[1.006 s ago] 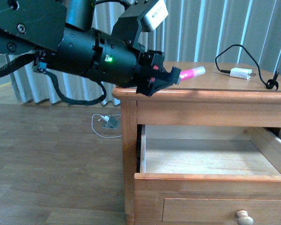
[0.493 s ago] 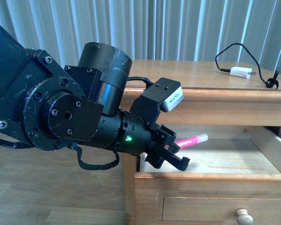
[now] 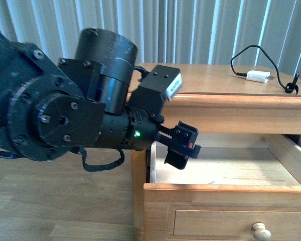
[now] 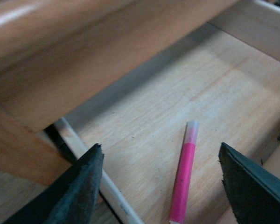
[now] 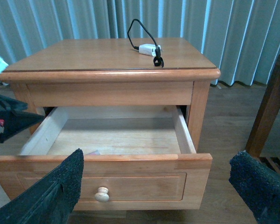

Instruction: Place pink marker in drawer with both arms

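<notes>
The pink marker (image 4: 184, 177) lies flat on the pale floor of the open upper drawer (image 4: 154, 107), white end away from the camera. My left gripper (image 4: 159, 150) is open, its jaws wide apart on either side of the marker and above it, not touching it. In the front view the left gripper (image 3: 183, 148) hangs over the left part of the drawer (image 3: 220, 188), and the marker is hidden behind the drawer front. My right gripper (image 5: 159, 156) is open and empty in front of the drawer (image 5: 191, 140). A sliver of pink (image 5: 94, 152) shows just behind the drawer's front.
A white charger block (image 3: 258, 78) with a black cable lies on the nightstand top (image 3: 215, 80); it also shows in the right wrist view (image 5: 148, 48). The drawer's round knob (image 5: 101, 194) faces the right gripper. A dark wooden piece of furniture (image 5: 270, 107) stands to the right. Curtains hang behind.
My left gripper came down from the nightstand top into the open drawer holding the marker. It has opened, and the marker now lies on the drawer floor.
</notes>
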Motion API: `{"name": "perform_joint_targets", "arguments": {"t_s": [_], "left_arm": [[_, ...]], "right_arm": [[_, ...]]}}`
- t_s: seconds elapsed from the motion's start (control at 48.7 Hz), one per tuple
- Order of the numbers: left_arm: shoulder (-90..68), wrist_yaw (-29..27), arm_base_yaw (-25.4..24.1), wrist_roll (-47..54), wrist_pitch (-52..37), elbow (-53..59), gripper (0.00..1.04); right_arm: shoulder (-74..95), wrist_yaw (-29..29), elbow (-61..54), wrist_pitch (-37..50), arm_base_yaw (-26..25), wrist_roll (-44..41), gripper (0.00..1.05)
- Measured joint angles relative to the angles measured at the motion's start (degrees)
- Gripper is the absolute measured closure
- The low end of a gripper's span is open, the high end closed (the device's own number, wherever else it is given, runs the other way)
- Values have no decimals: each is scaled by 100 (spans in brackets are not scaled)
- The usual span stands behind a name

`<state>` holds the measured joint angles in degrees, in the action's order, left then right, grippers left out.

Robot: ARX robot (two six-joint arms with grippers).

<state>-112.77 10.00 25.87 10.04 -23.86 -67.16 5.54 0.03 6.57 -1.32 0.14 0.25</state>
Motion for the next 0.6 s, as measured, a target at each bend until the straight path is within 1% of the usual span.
{"name": "perform_joint_targets", "arguments": {"t_s": [0.041,0.144,0.164,0.226,0.349,0.472,0.595], "left_arm": [[192,-101,-52,-157,-33,142,19],[660,-372,-170,-409,-125,538,5],[787,-396,-208,-476,-173,658,4],[1134,-448,-302,-608,-273,977,7],[2133,-396,-529,-905,-621,1880,6],[3442,-476,-787,-1213,-553,2747,6],[4690,-684,-1025,-1432,-258,3486,6]], "right_arm": [[0,0,0,0,0,0,8],[0,0,0,0,0,0,8],[0,0,0,0,0,0,8],[0,0,0,0,0,0,8],[0,0,0,0,0,0,8],[0,0,0,0,0,0,8],[0,0,0,0,0,0,8]]}}
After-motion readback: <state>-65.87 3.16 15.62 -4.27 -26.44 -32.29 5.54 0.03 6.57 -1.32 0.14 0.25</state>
